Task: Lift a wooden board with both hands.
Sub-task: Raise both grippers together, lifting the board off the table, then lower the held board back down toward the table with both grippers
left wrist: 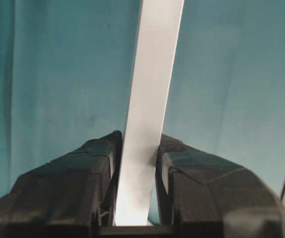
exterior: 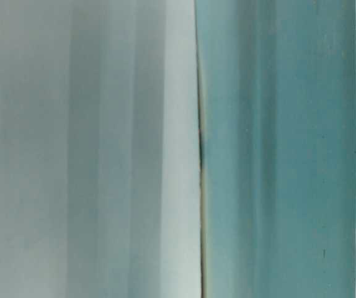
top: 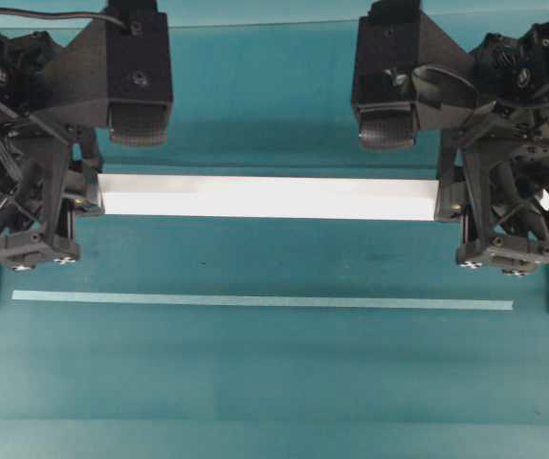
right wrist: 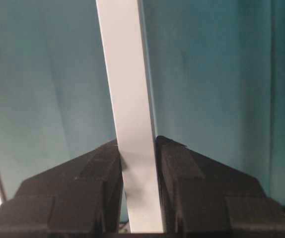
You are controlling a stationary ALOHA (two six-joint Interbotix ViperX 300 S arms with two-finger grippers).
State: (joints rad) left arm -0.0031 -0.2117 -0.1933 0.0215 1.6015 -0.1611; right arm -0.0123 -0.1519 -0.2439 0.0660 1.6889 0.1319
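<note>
Left gripper [left wrist: 135, 163] clamped on board [top: 265, 197] at left of frame; right gripper [right wrist: 138, 158] clamped at right end. Board spans centre, above teal strip [top: 261, 301]. Risk: uneven rise tilts board, plank slides through pads.

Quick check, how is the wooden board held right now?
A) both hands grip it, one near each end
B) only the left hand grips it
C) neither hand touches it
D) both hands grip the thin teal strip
A: in each wrist view the wooden board runs between the closed fingers of the left hand and of the right hand.
</note>
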